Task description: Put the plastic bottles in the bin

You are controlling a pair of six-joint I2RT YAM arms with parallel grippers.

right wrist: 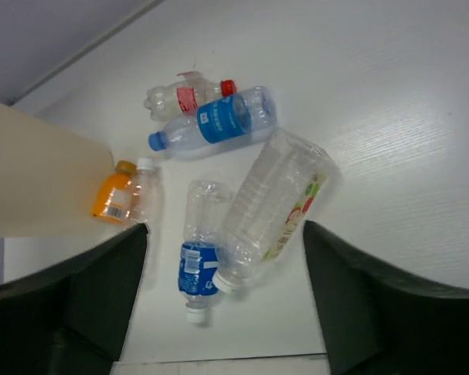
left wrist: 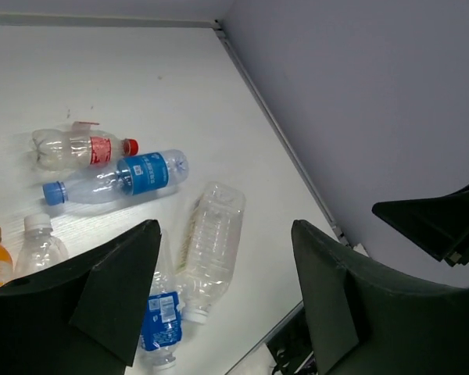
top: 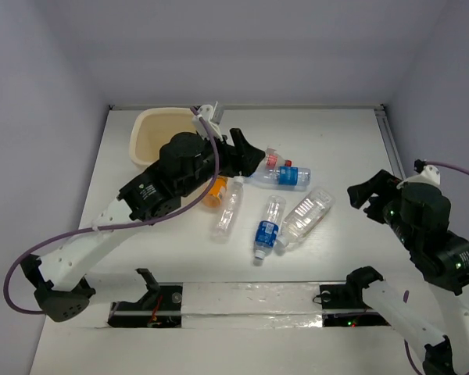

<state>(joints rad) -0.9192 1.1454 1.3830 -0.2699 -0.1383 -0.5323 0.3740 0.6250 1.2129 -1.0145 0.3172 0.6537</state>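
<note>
left gripper (left wrist: 223,269) stood open, empty, i saw | right gripper (right wrist: 223,258) gaped wide, empty | plastic bottles (top: 284,176) lay 4 o'clock of bin (top: 139,134)

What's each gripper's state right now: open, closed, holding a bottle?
Left gripper: open, holding nothing.
Right gripper: open, holding nothing.
</note>
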